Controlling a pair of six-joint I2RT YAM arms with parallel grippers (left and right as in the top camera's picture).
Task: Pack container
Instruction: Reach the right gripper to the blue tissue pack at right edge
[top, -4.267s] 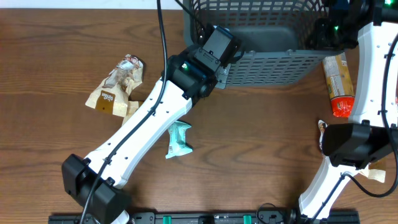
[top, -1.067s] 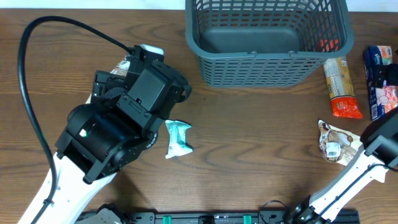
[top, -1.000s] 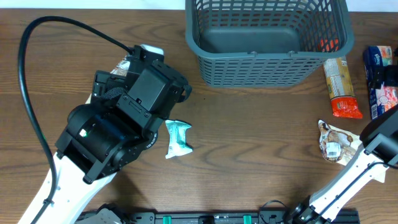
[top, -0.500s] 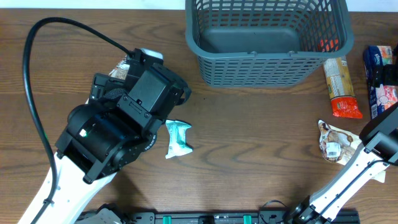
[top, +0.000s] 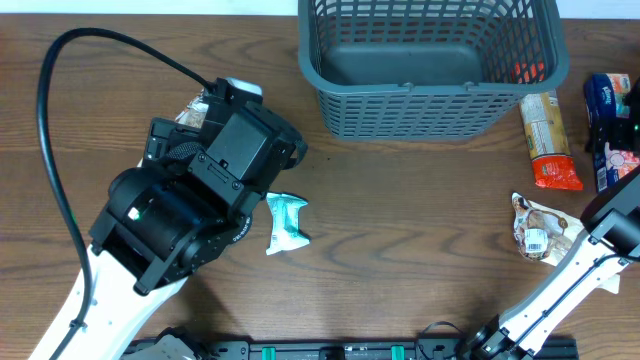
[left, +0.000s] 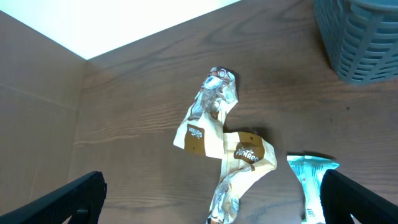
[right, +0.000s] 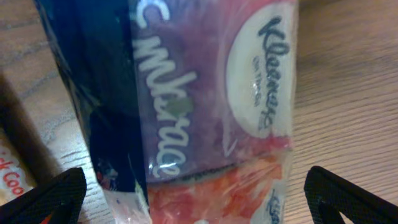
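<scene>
1. Right, the surface is a brown wood-grain table (top: 420, 220). Along its far edge I see only a bright white strip (left: 124, 25), and a black rail (top: 340, 350) runs along the near edge.
2. The container (top: 420, 110) sits at the far middle of the table, upright with its mouth open to the overhead camera. An orange-red patch shows through its right-hand slats; I cannot tell whether that lies inside or behind.
3. A yellow packet with an orange end (top: 545, 135) lies just beside the container's right front corner. A crumpled brown packet (top: 540, 228) lies nearer to me, apart from it.
4. At the far right edge lies a Kleenex pack (right: 186, 112), blue and purple with a red-orange end.
5. My right gripper (right: 196, 196) hangs close over that pack with its jaws spread wide, one on each side of it. It grips nothing, and I cannot tell whether it touches the pack.
6. On the left, crumpled brown-and-cream wrappers (left: 205, 130) lie well apart from the container. A teal packet (top: 287, 222) lies just beside them, towards the middle.
7. My left gripper (left: 214, 196) is above the wrappers, jaws fully apart and holding nothing.
8. From overhead, the left arm's black wrist block (top: 200, 190) hides most of the wrappers, and its black cable (top: 60, 130) loops over the table's left side.
9. A white link of the right arm (top: 570, 290) crosses the near right corner.
</scene>
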